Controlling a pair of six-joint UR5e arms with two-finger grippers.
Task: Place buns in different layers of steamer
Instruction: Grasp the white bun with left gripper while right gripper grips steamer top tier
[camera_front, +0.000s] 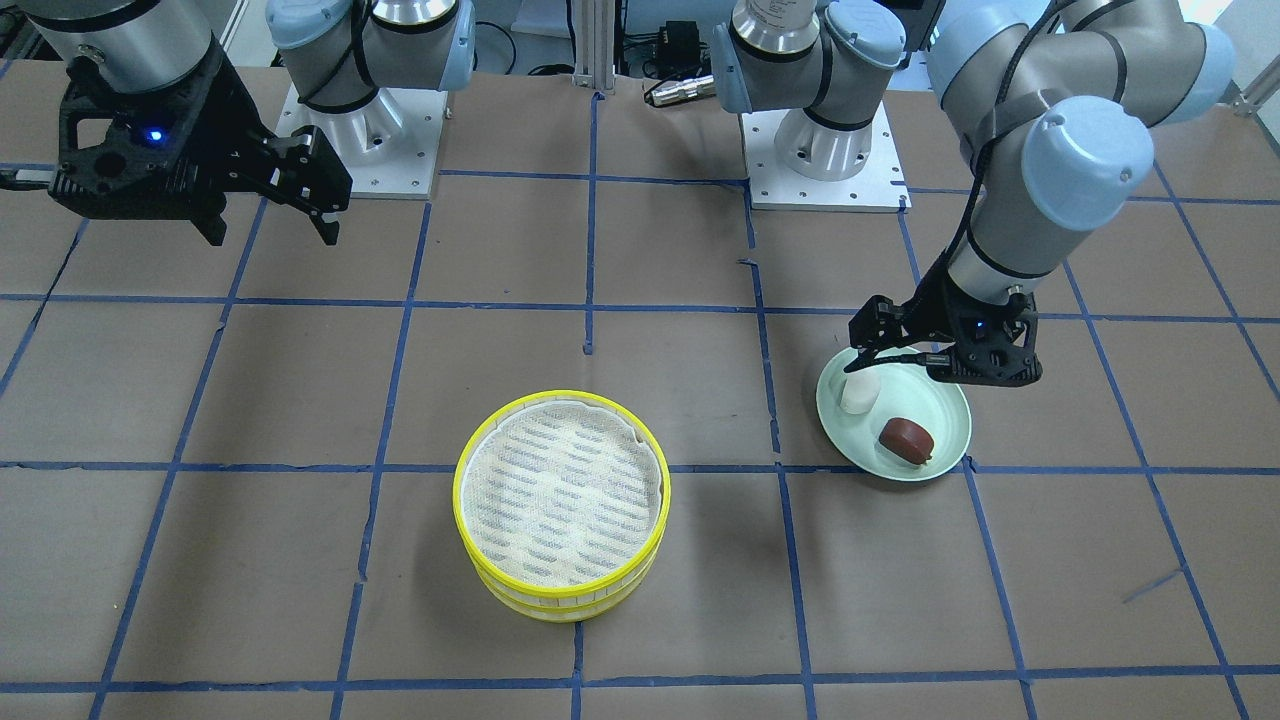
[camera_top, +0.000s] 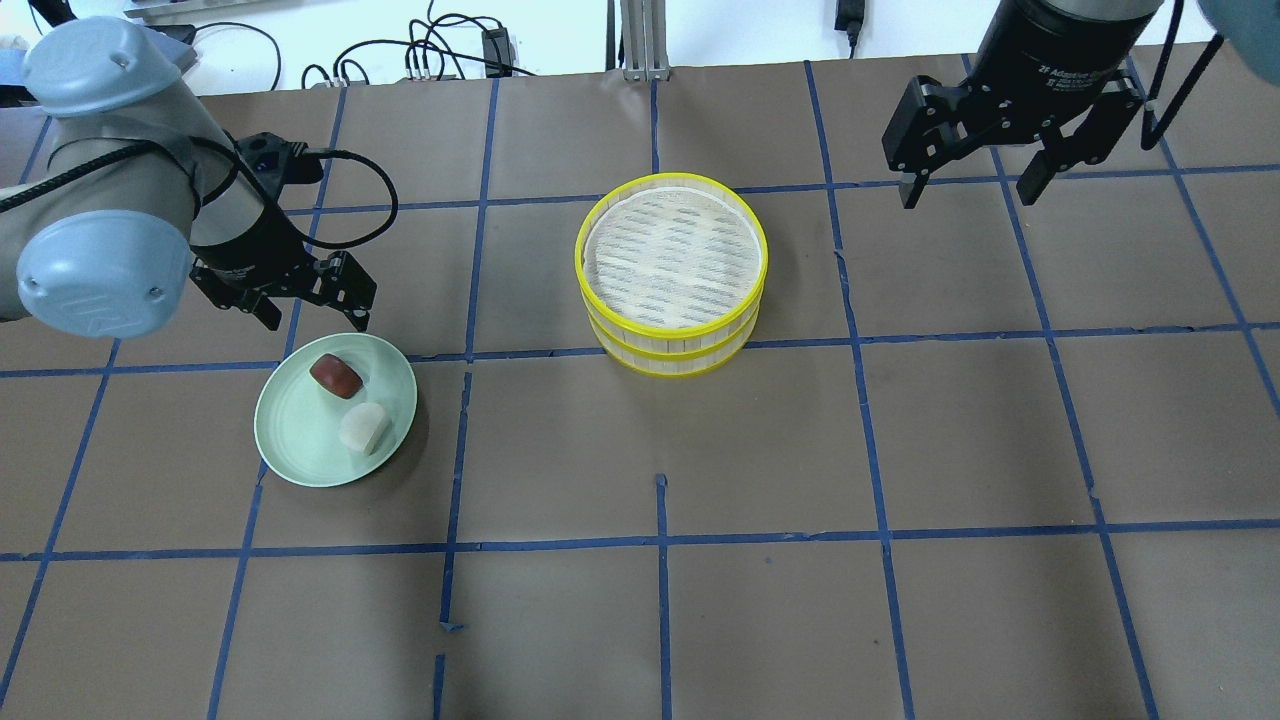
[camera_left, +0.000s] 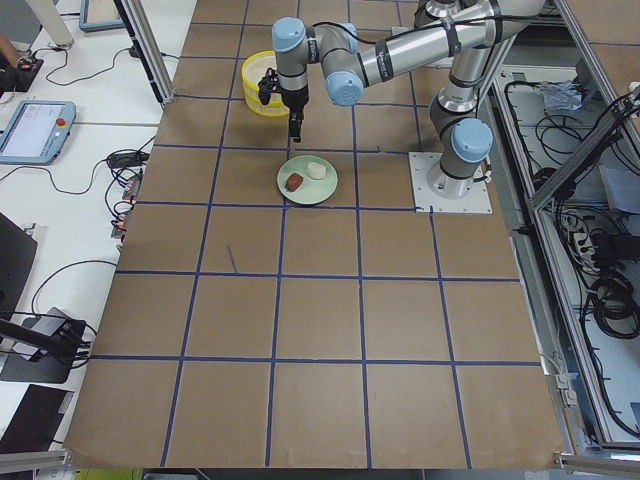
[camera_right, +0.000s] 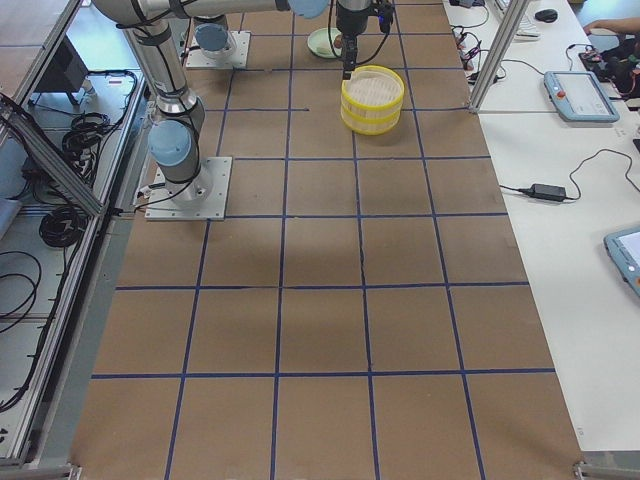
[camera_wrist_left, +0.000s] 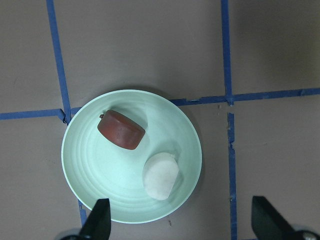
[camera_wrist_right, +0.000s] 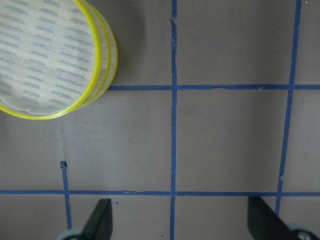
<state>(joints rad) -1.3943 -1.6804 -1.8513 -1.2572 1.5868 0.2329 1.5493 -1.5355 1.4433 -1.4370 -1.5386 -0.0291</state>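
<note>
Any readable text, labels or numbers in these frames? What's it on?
"2F Adaptive": white print on the black body of the right tool; the words after it are blurred.
Pendant screen in the left side view: too small to read.
Steamer layers, plate, white bun, reddish-brown bun: no text.

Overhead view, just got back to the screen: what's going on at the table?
Nothing is gripped yet. The left gripper hovers open over the edge of the green plate, where the white bun and the brown bun both lie. The two steamer trays sit stacked mid-table, the top one empty. The right gripper hangs open and empty off to their side.
</note>
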